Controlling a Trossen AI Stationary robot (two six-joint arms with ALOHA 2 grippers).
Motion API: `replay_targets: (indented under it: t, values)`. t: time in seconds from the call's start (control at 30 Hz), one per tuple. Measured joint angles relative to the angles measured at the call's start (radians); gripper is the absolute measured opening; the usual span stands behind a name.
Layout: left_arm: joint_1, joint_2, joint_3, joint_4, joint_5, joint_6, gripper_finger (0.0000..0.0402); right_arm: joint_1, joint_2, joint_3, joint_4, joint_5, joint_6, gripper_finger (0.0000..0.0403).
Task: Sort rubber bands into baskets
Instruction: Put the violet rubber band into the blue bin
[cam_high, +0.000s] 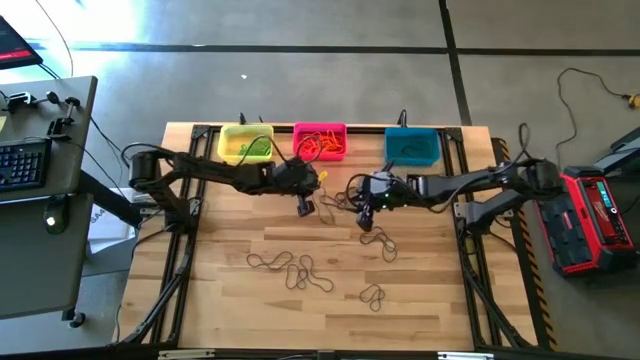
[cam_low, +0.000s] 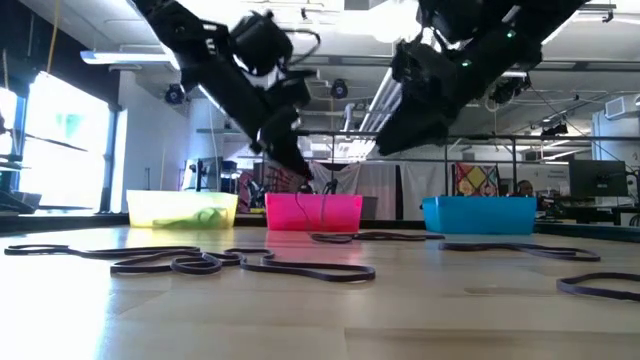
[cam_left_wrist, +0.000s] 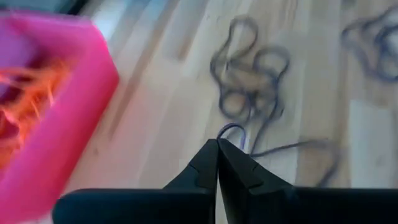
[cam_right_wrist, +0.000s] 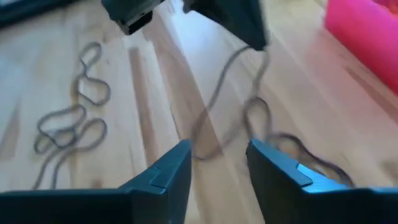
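Observation:
Three baskets stand along the table's far edge: yellow (cam_high: 245, 146) with green bands, pink (cam_high: 320, 142) with orange bands, teal (cam_high: 412, 147). Dark rubber bands lie loose on the wood (cam_high: 290, 268), (cam_high: 372, 293), (cam_high: 380, 240). My left gripper (cam_high: 305, 205) hangs in front of the pink basket (cam_left_wrist: 43, 118), shut on a dark rubber band (cam_left_wrist: 231, 130). My right gripper (cam_high: 366, 215) stands just to its right, open (cam_right_wrist: 217, 158). The held band's strand (cam_right_wrist: 227, 74) runs down in front of the right gripper's fingers, and I cannot tell whether it touches them. My left gripper pinches one end of a dark band's loop (cam_left_wrist: 229, 129) between its two fingertips, which slant down toward the table. The band hangs slack below them (cam_right_wrist: 236, 59). Its lower part seems to lie on the wood among other bands (cam_right_wrist: 261, 118).
A tangle of dark bands (cam_left_wrist: 249, 81) lies on the wood just beyond the left gripper. More bands (cam_right_wrist: 68, 118) lie farther toward the near edge. Black frame rails (cam_high: 180, 230) run along the table's left and right sides. Bare wood lies along the near edge.

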Motion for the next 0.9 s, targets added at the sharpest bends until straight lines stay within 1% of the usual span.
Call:
replay_targets:
  t: [0.2, 0.27, 0.37, 0.47, 0.63, 0.73, 0.83, 0.9]
  values:
    - [-0.010, -0.057, 0.000, 0.060, 0.050, 0.000, 0.0000, 0.015, 0.121, 0.000, 0.245, 0.014, 0.006, 0.0195]
    - [-0.014, -0.067, 0.000, 0.081, 0.052, 0.000, 0.0000, 0.014, 0.154, 0.000, 0.310, 0.037, 0.005, 0.0214]
    - [-0.020, -0.072, 0.000, 0.103, 0.054, 0.000, 0.0000, 0.014, 0.194, 0.000, 0.394, 0.100, -0.005, 0.0238]
    - [-0.023, -0.073, 0.000, 0.125, 0.054, 0.000, 0.0000, 0.013, 0.230, 0.000, 0.473, 0.117, -0.013, 0.0250]
    - [-0.023, -0.073, 0.000, 0.170, 0.056, 0.000, 0.0000, 0.012, 0.283, 0.000, 0.601, 0.089, -0.021, 0.0251]
    - [-0.023, -0.073, 0.000, 0.199, 0.064, -0.003, 0.0000, 0.011, 0.309, 0.010, 0.611, 0.100, -0.021, 0.0247]
    - [-0.023, -0.073, 0.000, 0.222, 0.095, -0.017, 0.0000, 0.011, 0.324, 0.022, 0.619, 0.142, -0.024, 0.0229]
    - [-0.023, -0.073, 0.000, 0.223, 0.105, -0.026, 0.0000, 0.011, 0.326, 0.025, 0.619, 0.160, -0.024, 0.0204]
